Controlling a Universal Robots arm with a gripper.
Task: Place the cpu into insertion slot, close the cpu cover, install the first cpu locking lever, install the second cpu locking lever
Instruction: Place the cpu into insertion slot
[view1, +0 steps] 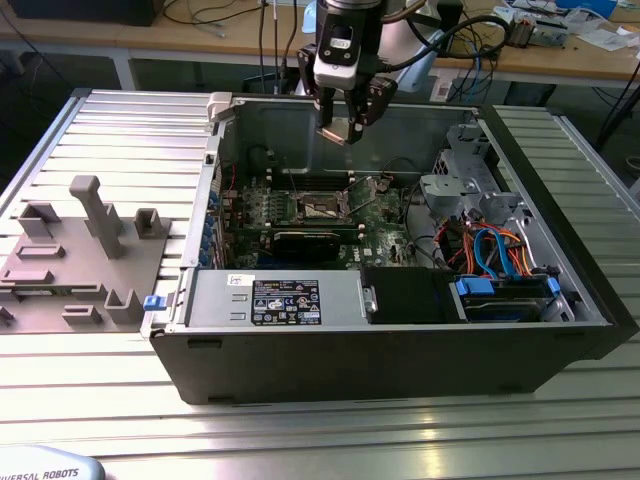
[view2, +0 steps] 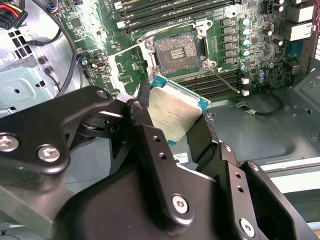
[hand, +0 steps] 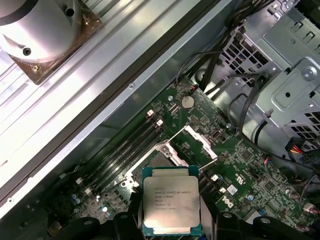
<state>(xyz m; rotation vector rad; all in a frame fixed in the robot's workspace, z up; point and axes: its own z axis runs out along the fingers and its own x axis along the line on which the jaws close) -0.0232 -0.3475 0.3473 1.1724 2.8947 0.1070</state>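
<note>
The gripper (view1: 345, 122) hangs above the far side of the open computer case (view1: 400, 350), closed on the chip (view2: 175, 112); in both wrist views its black fingers (view2: 142, 125) clamp two opposite edges of the chip, the metal top showing and the green rim just visible. The chip is in the air, well apart from the green board (view1: 290, 215) below, touching nothing but the fingers. The socket (view2: 177, 52) on that board lies bare, its dark contact field uncovered; the cover (hand: 201, 142) is swung up off it and stands tilted at one edge. A thin wire lever (view2: 226, 81) juts loose from a corner of the socket; long black memory slots (view2: 175, 12) run just beside it. At the exterior view's right of the board sits a metal drive cage (view1: 470, 170) with blue and orange cables (view1: 495, 245); on the table (view1: 320, 440), at the exterior view's left of the case, lies a grey plastic fixture (view1: 90, 250).
</note>
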